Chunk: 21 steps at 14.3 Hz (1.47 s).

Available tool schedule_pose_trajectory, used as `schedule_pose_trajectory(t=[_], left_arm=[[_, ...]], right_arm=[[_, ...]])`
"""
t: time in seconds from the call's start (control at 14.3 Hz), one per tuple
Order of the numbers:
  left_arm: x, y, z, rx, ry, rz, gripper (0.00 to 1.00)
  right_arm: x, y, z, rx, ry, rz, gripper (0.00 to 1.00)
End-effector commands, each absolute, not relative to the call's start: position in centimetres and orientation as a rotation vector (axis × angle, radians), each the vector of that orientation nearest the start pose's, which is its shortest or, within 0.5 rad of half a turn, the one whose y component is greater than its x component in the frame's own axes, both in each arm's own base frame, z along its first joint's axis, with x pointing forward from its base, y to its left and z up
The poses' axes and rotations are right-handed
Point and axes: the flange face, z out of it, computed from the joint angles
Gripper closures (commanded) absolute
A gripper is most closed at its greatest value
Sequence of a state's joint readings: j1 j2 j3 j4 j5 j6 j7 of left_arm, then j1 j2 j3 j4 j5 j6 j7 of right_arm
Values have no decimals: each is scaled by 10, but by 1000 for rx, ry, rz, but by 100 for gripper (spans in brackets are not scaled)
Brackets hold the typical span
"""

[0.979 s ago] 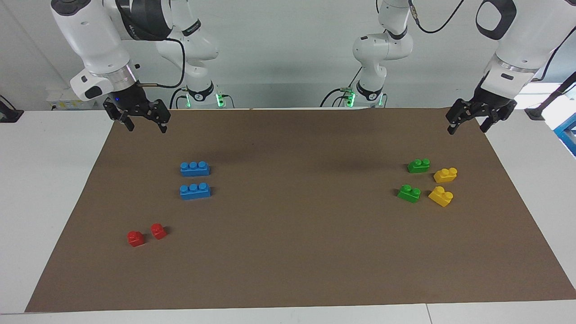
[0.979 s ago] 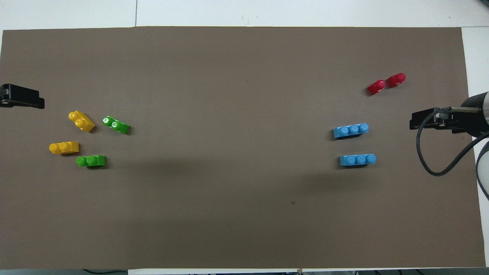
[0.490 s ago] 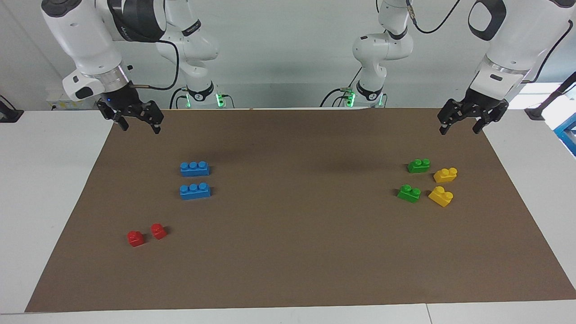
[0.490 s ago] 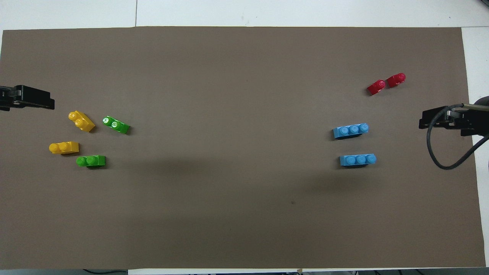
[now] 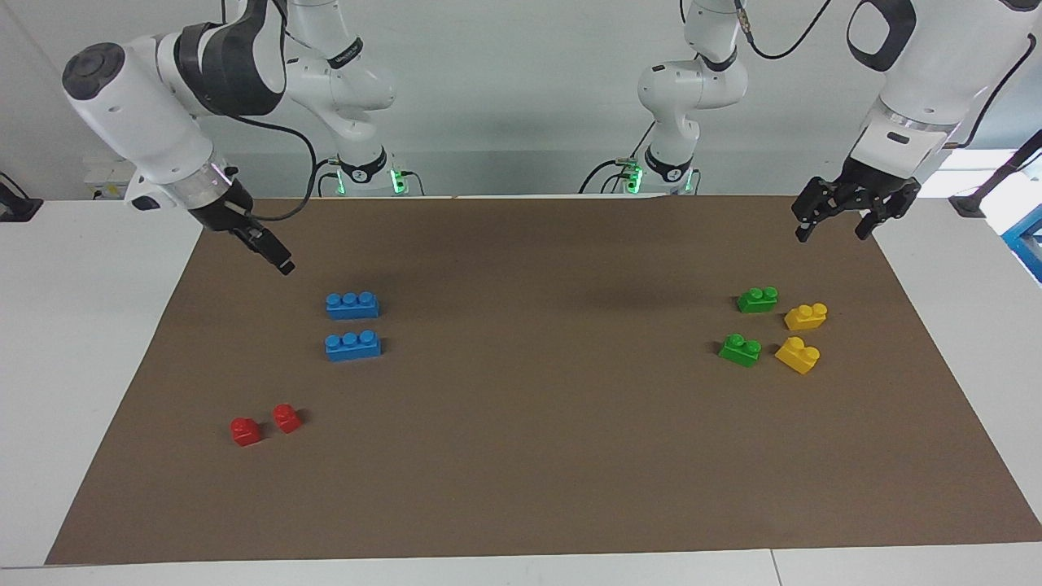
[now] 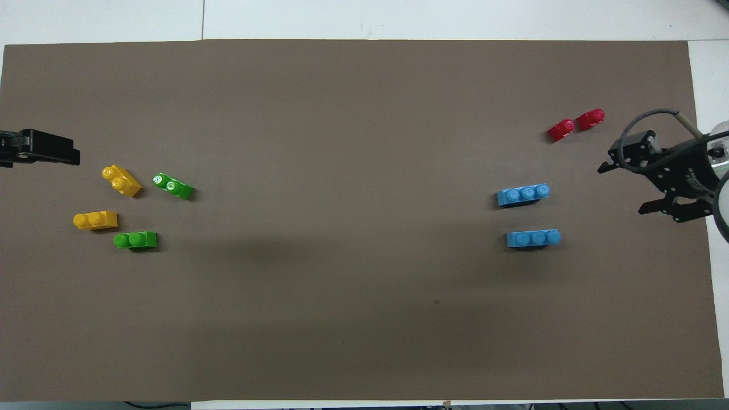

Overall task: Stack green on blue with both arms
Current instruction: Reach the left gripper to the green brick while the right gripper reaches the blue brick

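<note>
Two green bricks [image 5: 757, 299] [image 5: 740, 350] lie on the brown mat toward the left arm's end; they also show in the overhead view [image 6: 135, 240] [image 6: 173, 186]. Two blue bricks [image 5: 352, 305] [image 5: 352, 346] lie side by side toward the right arm's end, also in the overhead view [image 6: 533, 238] [image 6: 523, 194]. My left gripper [image 5: 832, 234] [image 6: 75, 156] is open and empty, raised over the mat's edge near the green bricks. My right gripper [image 5: 282, 264] is open and empty, tilted, over the mat's edge beside the blue bricks [image 6: 626, 189].
Two yellow bricks [image 5: 806, 316] [image 5: 798, 355] lie beside the green ones, closer to the mat's edge. Two small red bricks [image 5: 245, 430] [image 5: 286, 417] lie farther from the robots than the blue ones. The brown mat [image 5: 529, 448] covers most of the white table.
My right gripper has turned at the wrist and come down and inward toward the blue bricks. My left gripper has shifted slightly inward. No brick has moved.
</note>
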<state>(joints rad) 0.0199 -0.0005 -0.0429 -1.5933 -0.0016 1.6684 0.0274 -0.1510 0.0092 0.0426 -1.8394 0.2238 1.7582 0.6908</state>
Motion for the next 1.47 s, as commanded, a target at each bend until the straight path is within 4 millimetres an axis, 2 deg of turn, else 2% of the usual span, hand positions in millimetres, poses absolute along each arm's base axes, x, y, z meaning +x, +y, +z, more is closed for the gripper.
schedule_pose_trajectory(t=[0.0, 0.07, 0.28, 0.56, 0.77, 0.98, 1.12, 1.26, 1.4], left_arm=[[552, -12, 621, -3153, 54, -121, 0], [550, -10, 618, -3153, 42, -114, 0], [542, -4, 607, -3154, -58, -96, 0], [529, -4, 584, -3123, -501, -119, 0], [526, -11, 567, -3078, -746, -89, 0], [522, -12, 552, -3005, -1042, -121, 0], [519, -13, 544, -3005, -1094, -114, 0], [516, -12, 535, -2998, -1100, -93, 0], [515, -11, 525, -2992, -1106, -73, 0]], right_arm=[[579, -49, 488, -2429, 1506, 299, 4], [584, -46, 481, -2362, 1572, 314, 4], [601, -50, 452, -2287, 1621, 322, 5], [621, -53, 420, -2171, 1678, 348, 5], [625, -43, 402, -2132, 1714, 400, 5], [629, -38, 370, -2092, 1731, 483, 5], [626, -29, 356, -2115, 1723, 540, 5], [624, -11, 352, -2145, 1698, 583, 5], [624, -11, 342, -2151, 1703, 600, 5]])
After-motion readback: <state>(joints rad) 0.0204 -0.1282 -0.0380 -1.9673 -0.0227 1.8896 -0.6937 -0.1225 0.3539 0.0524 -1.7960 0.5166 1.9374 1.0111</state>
